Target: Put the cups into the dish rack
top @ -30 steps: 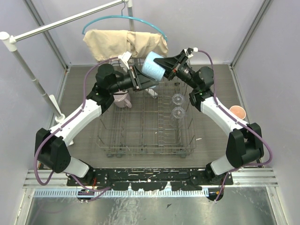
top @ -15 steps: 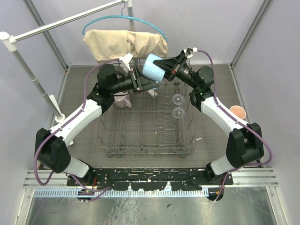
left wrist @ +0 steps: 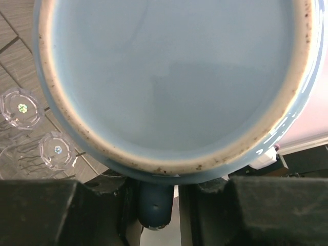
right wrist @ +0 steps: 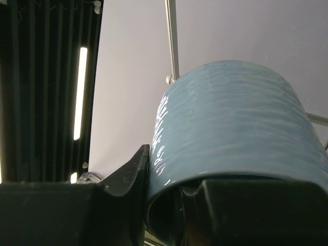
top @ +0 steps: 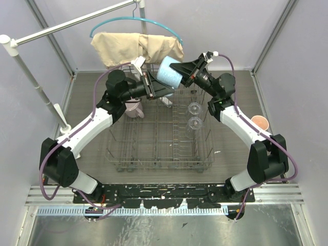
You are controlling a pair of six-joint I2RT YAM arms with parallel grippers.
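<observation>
Light blue mug (top: 168,75) hangs on its side in mid-air above the far end of the dish rack (top: 159,154), between two robot arms. The right claw (top: 184,72) is clamped on the mug's body. The left claw (top: 155,87) faces the mug's open mouth, its fingers on either side of the handle (left wrist: 155,207); whether they pinch it cannot be told. Two clear glasses (top: 194,108) stand one behind the other in the rack's right side, and a pink mug (top: 134,109) is at its left. A peach mug (top: 260,123) sits on the table to the right of the rack.
</observation>
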